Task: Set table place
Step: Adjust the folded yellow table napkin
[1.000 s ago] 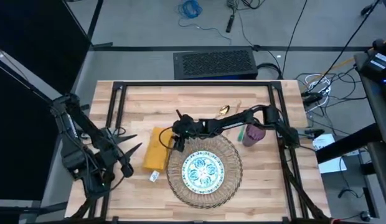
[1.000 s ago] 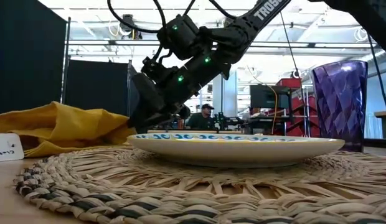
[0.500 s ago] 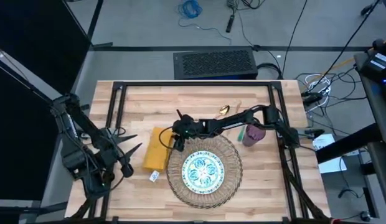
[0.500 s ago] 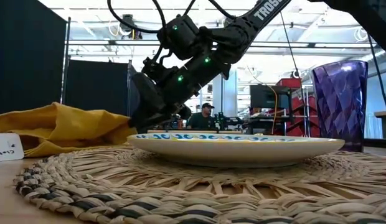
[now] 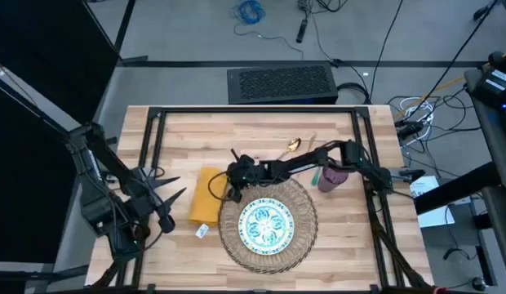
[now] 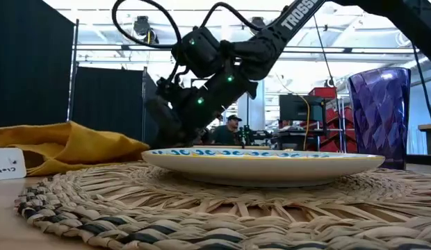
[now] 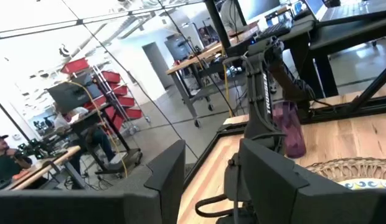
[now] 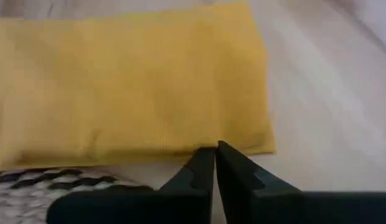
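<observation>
A mustard-yellow napkin [image 5: 206,196] lies flat on the table [image 5: 179,135], left of the woven straw mat [image 5: 298,196]. The mat carries the blue-green plate [image 5: 266,222]. My right gripper [image 5: 219,189] reaches across from the right, shut at the napkin's edge beside the mat. The purple cup [image 5: 330,176] stands right of the mat. Gold cutlery [image 5: 295,145] lies farther back. My left gripper [image 5: 168,197] waits open near the table's left edge, touching nothing. My right gripper has its shut fingertips [image 8: 205,163] on the napkin's long edge [image 8: 233,148] nearest the mat, slanting down from the table's right. It seems to pinch that edge only at the tips; how many layers, I cannot tell. The napkin lies spread on the table.
A small white tag [image 5: 201,232] lies at the napkin's near end. Black frame rails [image 5: 155,139] run along the table's edges. Bare wood shows at the far left [image 5: 188,139] and at the near right [image 5: 351,237].
My right gripper has tipped and sunk a little beside the mat. The napkin's raised part near the gripper has come down, and the cloth now lies lower and flatter than a second ago.
</observation>
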Controlling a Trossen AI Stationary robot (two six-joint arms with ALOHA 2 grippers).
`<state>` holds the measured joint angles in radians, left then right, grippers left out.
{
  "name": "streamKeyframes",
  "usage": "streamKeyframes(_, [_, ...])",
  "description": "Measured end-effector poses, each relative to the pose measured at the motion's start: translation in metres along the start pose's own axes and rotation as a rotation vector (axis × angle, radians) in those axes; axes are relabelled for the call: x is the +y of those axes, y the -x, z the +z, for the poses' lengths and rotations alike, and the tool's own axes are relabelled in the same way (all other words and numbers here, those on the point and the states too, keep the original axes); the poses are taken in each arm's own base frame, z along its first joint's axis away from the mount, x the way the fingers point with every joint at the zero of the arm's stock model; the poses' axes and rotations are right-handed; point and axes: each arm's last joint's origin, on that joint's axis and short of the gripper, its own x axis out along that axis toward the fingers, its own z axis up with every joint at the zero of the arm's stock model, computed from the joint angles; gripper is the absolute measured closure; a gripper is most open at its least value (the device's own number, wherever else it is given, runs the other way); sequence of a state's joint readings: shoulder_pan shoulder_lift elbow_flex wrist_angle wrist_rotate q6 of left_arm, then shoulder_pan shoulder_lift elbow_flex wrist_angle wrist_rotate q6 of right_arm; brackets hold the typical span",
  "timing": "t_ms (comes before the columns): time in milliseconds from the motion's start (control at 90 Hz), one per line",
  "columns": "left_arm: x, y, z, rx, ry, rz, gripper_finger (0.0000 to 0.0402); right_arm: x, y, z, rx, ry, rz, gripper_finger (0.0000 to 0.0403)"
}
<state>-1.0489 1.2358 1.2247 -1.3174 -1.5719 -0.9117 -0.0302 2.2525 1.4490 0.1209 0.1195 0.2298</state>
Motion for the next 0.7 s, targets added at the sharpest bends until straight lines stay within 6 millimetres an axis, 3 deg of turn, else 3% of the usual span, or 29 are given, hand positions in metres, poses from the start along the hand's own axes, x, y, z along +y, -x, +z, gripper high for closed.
streamKeyframes(389, [0.0,0.0,0.0,0.0,0.0,-0.001,0.0262,-0.009,0.002,-0.006,0.115,0.061,-0.029,0.0393])
streamKeyframes(700, [0.0,0.0,0.0,0.0,0.003,-0.001,0.0262,-0.01,0.005,-0.01,0.171,0.171,-0.055,0.0256])
